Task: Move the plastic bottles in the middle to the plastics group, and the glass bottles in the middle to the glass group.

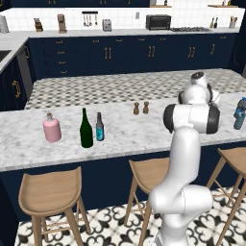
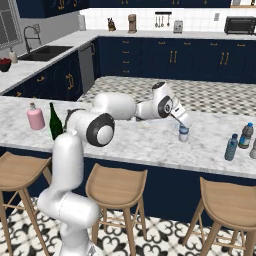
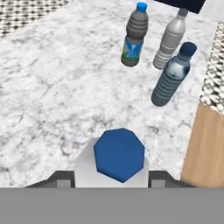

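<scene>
Blue-capped clear bottle between gripper fingers; grip contact unclear.

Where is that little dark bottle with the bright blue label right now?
In the left base view, the dark blue-labelled bottle stands on the marble counter, just right of the tall green wine bottle, with the pink bottle further left.
</scene>
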{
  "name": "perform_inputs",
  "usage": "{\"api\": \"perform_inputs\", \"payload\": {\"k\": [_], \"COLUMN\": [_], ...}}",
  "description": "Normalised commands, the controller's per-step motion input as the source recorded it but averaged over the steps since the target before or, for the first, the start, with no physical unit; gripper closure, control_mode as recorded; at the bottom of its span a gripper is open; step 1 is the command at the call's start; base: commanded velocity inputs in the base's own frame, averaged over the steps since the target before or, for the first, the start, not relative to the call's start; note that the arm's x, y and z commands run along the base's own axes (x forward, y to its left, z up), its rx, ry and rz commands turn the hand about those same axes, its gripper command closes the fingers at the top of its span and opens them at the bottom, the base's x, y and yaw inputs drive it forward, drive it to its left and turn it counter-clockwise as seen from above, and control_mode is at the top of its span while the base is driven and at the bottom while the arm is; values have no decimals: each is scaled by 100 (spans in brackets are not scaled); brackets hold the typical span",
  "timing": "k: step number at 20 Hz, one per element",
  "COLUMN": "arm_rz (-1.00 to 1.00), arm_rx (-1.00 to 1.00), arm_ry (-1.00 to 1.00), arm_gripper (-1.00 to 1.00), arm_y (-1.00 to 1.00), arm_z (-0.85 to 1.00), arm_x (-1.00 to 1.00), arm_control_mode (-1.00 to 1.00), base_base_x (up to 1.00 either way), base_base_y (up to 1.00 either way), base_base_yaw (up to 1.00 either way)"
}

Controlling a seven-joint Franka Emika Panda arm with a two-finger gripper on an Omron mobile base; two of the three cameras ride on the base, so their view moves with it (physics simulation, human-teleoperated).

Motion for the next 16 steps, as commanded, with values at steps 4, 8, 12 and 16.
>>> {"api": "perform_inputs", "payload": {"k": [4,8,12,16], "arm_rz": [-32,-17,-6,-6], "arm_rx": [22,27,2,-17], "arm_ry": [2,0,0,0], "arm_gripper": [100,100,100,100], "arm_y": [-100,-71,-9,4], "arm_z": [10,0,0,-8], "arm_x": [0,0,-13,-23], "arm_control_mode": [-100,-100,-100,-100], "base_base_x": [0,0,0,0], "base_base_y": [0,0,0,0], "base_base_yaw": [0,0,0,0]}}
